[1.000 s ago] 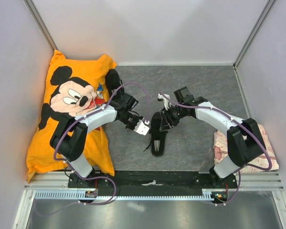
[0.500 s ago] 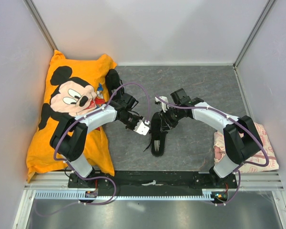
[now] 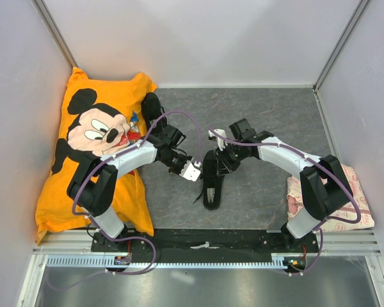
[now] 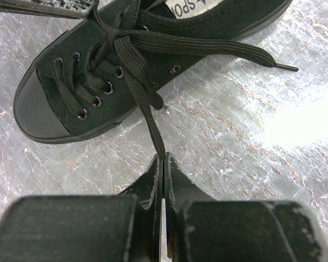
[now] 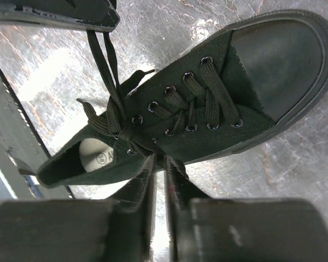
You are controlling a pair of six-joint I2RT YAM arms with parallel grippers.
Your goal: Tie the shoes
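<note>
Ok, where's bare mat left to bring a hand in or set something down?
Widest bare mat lies along the back wall, beyond the right arm. Smaller patches: between the shoe and the pink cloth, and between shoe and pillow. Crowded mid-mat, where the left gripper and right gripper meet at the laces.

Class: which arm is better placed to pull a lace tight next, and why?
Left. The left gripper is shut on a lace leading from the shoe and its crossed laces. The right gripper sits at the shoe's side, with no visible hold on a lace.
</note>
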